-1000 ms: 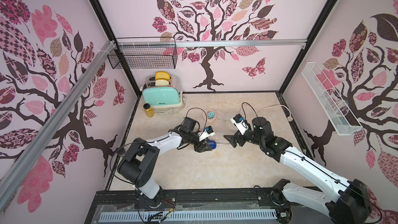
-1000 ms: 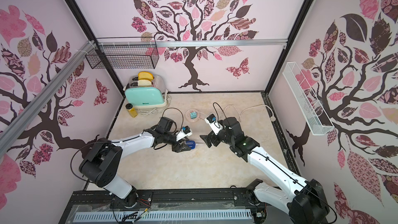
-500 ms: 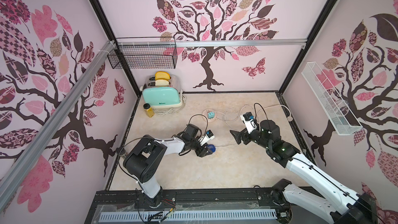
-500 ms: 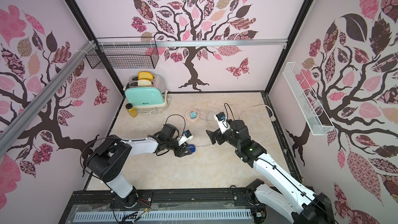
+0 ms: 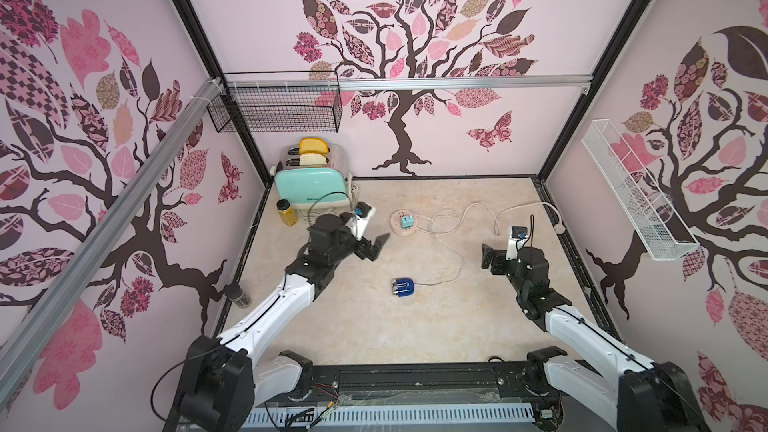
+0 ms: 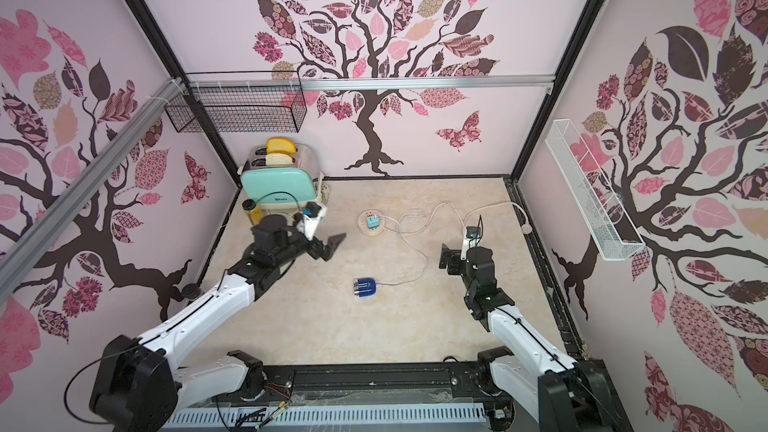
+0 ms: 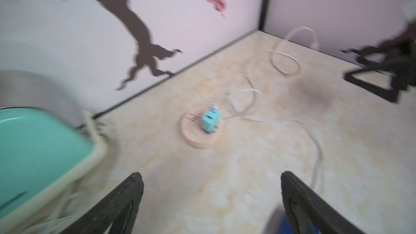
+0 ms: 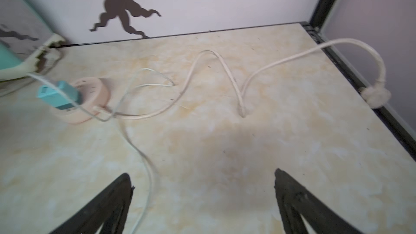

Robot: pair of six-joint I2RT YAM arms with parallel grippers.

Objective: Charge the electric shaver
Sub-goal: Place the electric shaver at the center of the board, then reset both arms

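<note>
The left gripper had just let go. Its jaws stood wide apart and empty, blurred in the left wrist view, and it had lifted back to about 11 o'clock of the electric shaver. A second earlier it was clamped on the shaver at mid-table, with the right gripper crowded close beside it. The right gripper had since drawn off to about 2 o'clock of the shaver, and its jaws were also spread with nothing between them. The shaver lay alone on the table near its middle in both top views, touched by neither arm. A thin cable ran from its rounded end up to the mint adapter, which sat on the pink socket disc at 12 o'clock of the shaver. With both arms clear and the lead apparently seated, the charging looked essentially done, though the plug joint was too small to confirm.
</note>
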